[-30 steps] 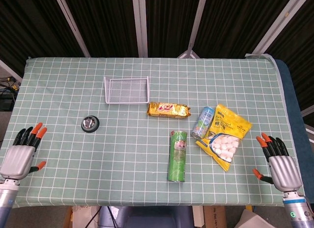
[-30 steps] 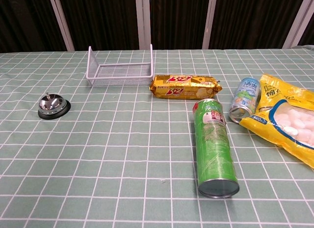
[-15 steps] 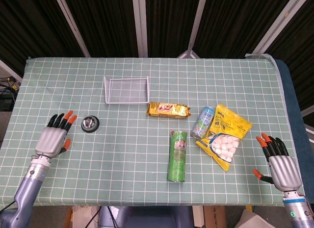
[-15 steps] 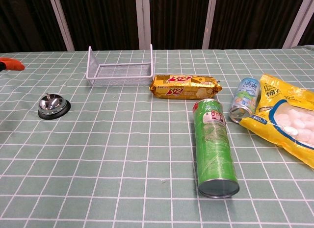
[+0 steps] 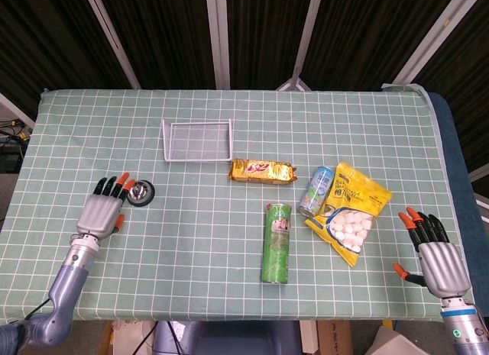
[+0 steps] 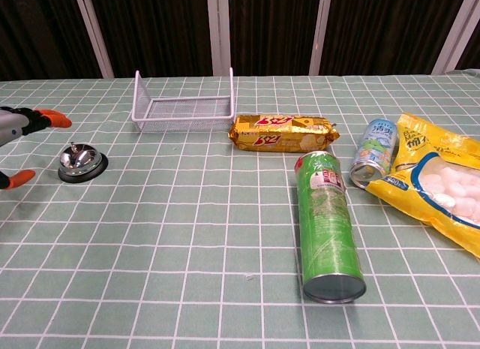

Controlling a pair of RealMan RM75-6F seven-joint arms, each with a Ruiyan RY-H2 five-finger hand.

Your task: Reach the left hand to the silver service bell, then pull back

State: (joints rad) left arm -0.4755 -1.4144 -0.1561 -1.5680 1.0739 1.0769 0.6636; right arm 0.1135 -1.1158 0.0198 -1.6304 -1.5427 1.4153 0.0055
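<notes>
The round silver service bell on its black base (image 5: 140, 192) stands upright, button up (no long axis), left of the white wire mesh tray (image 5: 196, 140). The left hand (image 5: 103, 210), fingers apart and holding nothing, hovers just beside it; the right hand (image 5: 435, 256) rests with fingers spread.

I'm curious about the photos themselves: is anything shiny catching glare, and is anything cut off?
Chest view: the silver service bell shows bright highlights on its dome, and the left hand is cropped at the frame edge. Head view: even lighting, soft shadows, both hands whole.
</notes>
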